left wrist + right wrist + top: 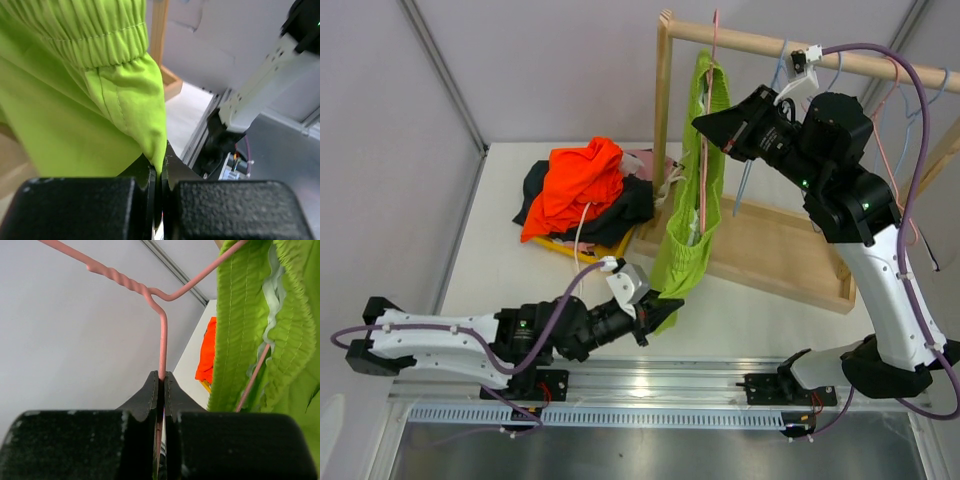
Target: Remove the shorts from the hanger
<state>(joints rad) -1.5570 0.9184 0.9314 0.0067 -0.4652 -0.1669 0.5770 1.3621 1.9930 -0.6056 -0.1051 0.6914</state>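
Observation:
The lime green shorts [691, 215] hang on a pink wire hanger [704, 150] by the wooden rack's left post. My left gripper [661, 305] is shut on the shorts just below the waistband; the left wrist view shows green cloth [120, 110] pinched between its jaws. My right gripper [705, 125] is shut on the pink hanger wire [162, 347], which runs down between its jaws, with the green waistband [260, 325] to its right. Orange shorts [576, 186] lie on dark shorts [620, 208] in a pile on the table, with a bit of pink [642, 162] behind.
The wooden rack [770, 45] has a top rail, a left post and a base tray [780, 250]. Other wire hangers [895, 130] hang at the rail's right end. A yellow item [575, 250] peeks from under the pile. A metal rail [650, 385] lines the near edge.

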